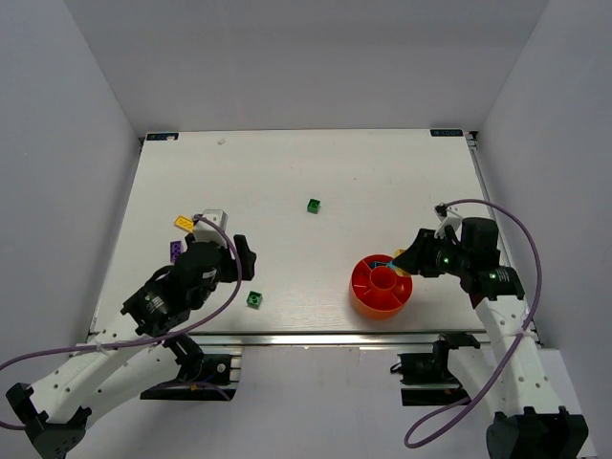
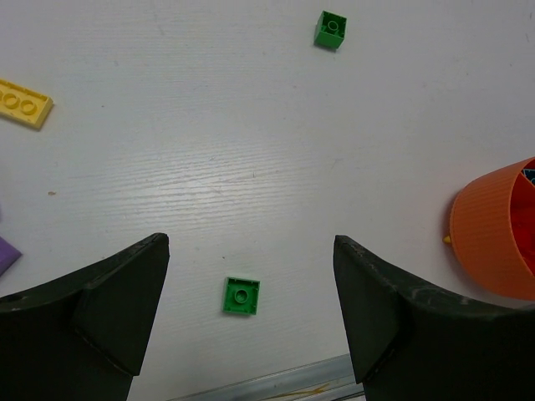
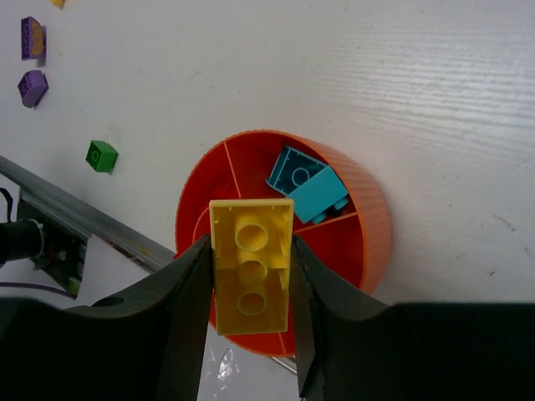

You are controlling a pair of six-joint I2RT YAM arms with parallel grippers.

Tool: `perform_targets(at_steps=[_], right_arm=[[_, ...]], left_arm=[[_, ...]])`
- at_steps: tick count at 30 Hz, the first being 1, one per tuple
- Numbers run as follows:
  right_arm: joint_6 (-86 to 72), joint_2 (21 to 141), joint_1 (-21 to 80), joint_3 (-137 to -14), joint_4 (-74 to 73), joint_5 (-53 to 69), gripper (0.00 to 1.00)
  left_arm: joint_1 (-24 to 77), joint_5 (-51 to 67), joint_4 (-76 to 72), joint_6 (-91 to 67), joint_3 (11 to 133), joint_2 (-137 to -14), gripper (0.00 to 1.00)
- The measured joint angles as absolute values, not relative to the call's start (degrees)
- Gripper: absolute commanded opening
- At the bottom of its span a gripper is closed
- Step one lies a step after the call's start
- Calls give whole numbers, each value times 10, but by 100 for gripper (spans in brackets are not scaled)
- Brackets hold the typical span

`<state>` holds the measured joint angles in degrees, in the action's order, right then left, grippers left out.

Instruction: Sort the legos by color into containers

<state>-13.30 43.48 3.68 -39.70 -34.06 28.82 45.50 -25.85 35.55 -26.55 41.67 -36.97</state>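
Note:
My right gripper (image 3: 251, 251) is shut on a yellow brick (image 3: 251, 267), its hollow underside toward the camera, above the round orange-red tray (image 3: 368, 209). Cyan bricks (image 3: 305, 188) lie in one far wedge of the tray (image 1: 381, 296). My left gripper (image 2: 249, 244) hangs open over the table, with a green brick (image 2: 241, 296) lying below the gap between its fingers, untouched. A second green brick (image 2: 331, 29) sits farther out. At the left lie a yellow plate (image 2: 23, 103) and a purple piece (image 2: 7, 255). In the top view the right gripper (image 1: 406, 263) is at the tray's right rim.
The metal rail (image 2: 276, 384) of the table's near edge runs just below the near green brick (image 1: 254, 299). The tray's wall (image 2: 493, 234) stands to the right of my left gripper (image 1: 244, 258). Purple bricks (image 3: 32, 38) lie far left in the right wrist view.

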Motion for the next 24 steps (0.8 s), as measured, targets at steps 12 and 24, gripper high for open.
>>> perform_targets(at_steps=[12,24], right_arm=[[-199,398,30,-376,-390,257,0],[-213,383,30,-370,-387,241,0]], left_arm=[[455,-258,356,-264,417,-362,89],[455,-255,356,-264,417,-352,89]])
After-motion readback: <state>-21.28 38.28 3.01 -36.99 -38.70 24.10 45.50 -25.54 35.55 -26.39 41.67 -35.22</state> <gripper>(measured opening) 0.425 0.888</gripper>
